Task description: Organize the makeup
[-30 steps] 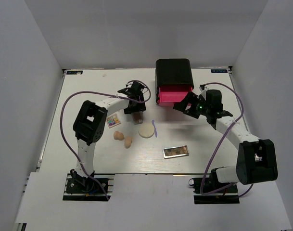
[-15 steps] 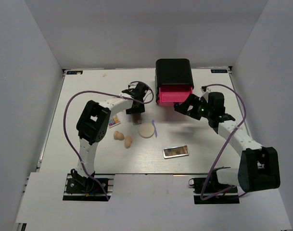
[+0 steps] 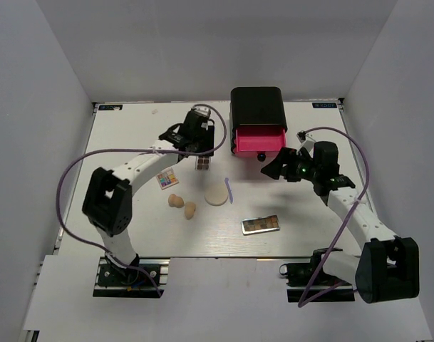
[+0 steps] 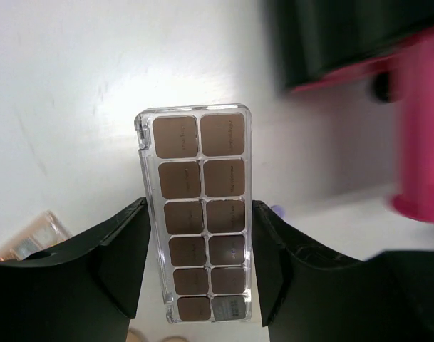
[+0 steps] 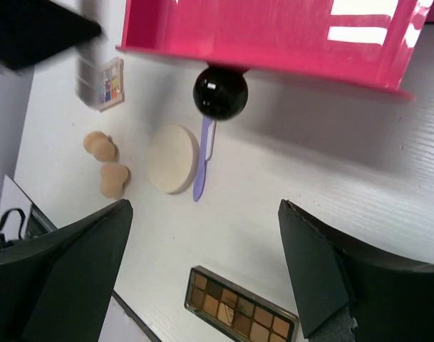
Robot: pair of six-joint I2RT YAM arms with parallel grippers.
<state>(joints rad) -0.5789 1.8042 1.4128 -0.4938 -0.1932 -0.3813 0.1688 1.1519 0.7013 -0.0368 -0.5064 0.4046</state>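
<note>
From above, my left claw (image 3: 201, 153) holds one slim palette (image 3: 202, 165) over the bench (image 3: 131, 135), just left of the pink drawer (image 3: 258, 141). At my left wrist, both fingers (image 4: 124, 263) pinch its long edges below the middle; I judge it light, stiff, slick plastic with crumbly pans, so the edges are the right place. At my right wrist, my right claw (image 5: 202, 214) gapes empty below the drawer's knob (image 5: 220, 92).

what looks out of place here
Nothing spilled or broken. The pink drawer stands pulled out of the black box, and one brown palette lies askew near the front edge; the left claw grips the other palette.
</note>
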